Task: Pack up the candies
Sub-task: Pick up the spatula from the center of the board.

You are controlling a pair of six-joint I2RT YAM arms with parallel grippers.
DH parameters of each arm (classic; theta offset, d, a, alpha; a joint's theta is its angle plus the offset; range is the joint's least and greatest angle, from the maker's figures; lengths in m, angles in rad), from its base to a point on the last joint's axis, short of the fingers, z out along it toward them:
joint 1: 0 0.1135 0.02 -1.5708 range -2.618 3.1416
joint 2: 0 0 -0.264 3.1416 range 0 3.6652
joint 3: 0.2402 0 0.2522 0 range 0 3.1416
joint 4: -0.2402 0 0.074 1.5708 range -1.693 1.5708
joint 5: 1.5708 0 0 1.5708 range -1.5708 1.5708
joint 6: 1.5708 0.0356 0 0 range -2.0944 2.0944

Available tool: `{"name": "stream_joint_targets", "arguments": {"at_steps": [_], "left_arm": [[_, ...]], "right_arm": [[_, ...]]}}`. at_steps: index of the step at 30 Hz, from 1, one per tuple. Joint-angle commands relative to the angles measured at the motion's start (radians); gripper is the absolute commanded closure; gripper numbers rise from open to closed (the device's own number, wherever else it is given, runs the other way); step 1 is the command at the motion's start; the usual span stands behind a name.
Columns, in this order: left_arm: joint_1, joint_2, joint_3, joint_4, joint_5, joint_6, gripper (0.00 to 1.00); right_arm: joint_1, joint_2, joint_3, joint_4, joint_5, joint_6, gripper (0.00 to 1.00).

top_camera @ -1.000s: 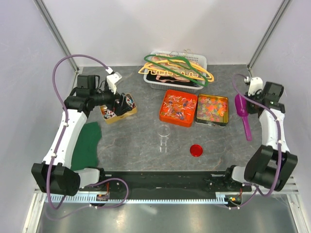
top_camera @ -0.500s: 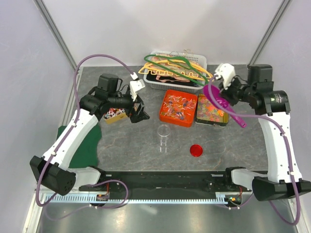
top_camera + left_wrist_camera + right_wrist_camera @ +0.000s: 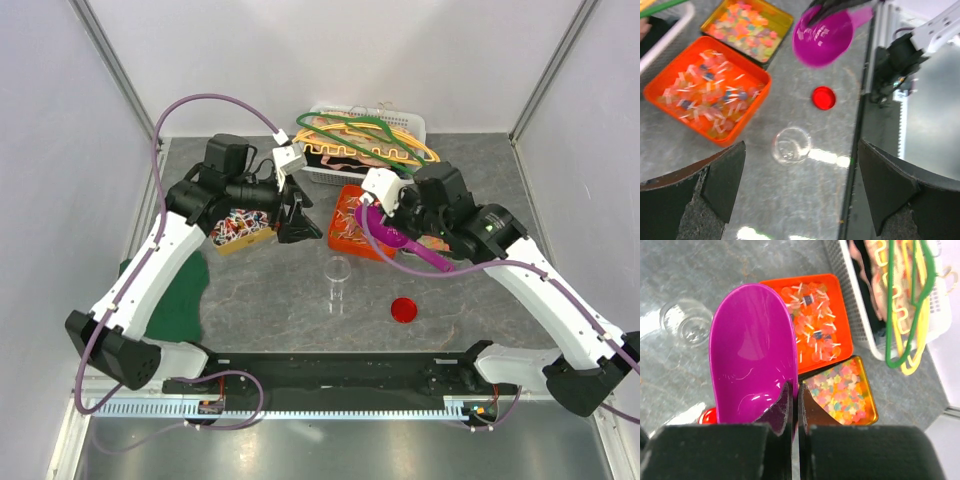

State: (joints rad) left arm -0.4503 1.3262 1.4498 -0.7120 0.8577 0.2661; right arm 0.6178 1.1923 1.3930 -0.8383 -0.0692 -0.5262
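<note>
Wrapped candies lay in an orange tray on the tabletop. The right pincer was clenched on a purple scoop nearby; the left pincer hung released.

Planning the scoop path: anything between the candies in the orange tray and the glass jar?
Nothing visible. Only bare table lies between the candies in the orange tray and the glass jar; the red lid lies apart, to one side. The right claw holds the empty purple scoop by the tray.
</note>
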Motion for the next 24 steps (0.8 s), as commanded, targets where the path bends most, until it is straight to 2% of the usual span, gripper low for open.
{"name": "stream_joint_targets", "arguments": {"at_steps": [1, 11, 24], "left_arm": [[-0.001, 0.059, 0.027, 0.042, 0.112, -0.149, 0.00], [0.012, 0.137, 0.011, 0.129, 0.144, -0.243, 0.03], [0.013, 0.171, -0.002, 0.157, 0.150, -0.257, 0.09]], "right_arm": [[0.053, 0.000, -0.002, 0.165, 0.213, 0.061, 1.00], [0.192, 0.072, 0.041, 0.156, 0.258, 0.052, 1.00], [0.266, 0.095, 0.069, 0.151, 0.207, 0.080, 1.00]]}}
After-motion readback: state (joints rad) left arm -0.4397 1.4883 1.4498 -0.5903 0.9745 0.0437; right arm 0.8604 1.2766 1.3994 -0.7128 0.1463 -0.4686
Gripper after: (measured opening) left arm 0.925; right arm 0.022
